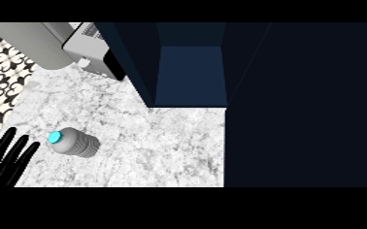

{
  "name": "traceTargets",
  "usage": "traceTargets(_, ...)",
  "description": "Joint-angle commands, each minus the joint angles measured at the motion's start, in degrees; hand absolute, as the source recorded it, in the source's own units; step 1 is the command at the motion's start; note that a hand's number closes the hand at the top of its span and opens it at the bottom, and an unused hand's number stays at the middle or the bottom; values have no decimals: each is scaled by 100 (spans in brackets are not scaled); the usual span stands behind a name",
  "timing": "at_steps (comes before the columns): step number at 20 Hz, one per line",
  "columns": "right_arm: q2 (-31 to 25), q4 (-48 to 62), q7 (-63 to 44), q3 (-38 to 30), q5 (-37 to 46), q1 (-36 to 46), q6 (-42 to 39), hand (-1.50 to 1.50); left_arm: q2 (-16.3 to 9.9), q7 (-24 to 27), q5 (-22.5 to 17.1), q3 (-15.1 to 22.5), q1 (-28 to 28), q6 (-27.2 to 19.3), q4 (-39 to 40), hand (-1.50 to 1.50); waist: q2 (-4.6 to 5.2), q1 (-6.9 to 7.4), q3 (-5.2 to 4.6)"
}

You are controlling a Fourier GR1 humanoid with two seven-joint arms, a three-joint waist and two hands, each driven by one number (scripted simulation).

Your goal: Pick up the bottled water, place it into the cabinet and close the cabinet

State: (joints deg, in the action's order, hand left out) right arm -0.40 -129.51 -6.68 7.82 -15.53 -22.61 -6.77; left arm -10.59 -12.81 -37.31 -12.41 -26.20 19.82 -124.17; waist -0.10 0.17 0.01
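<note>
Bottled water (75, 143) upright on the table (158, 140), teal cap on top. Likely light, rigid, smooth, prone to tip; best gripped around the ribbed mid-body. Left robot hand at lower-left edge, fingers straight, released, holding nothing, just beside the bottle. Cabinet (190, 75) open beyond. Right robot hand out of view

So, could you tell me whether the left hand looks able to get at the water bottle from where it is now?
Probably yes: the left hand is open at the left edge, and only bare marble counter separates it from the water bottle.
</note>
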Motion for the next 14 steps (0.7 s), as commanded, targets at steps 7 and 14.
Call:
traceTargets(7,-143,-211,422,-133,-190,-713,-497,-150,190,171,15,-544,-92,689,481,-150,0,-30,-1)
traceTargets(14,-118,-17,830,128,49,-1021,-714,-150,297,489,-39,-1022,-72,1137,767,-150,-1,-35,-1)
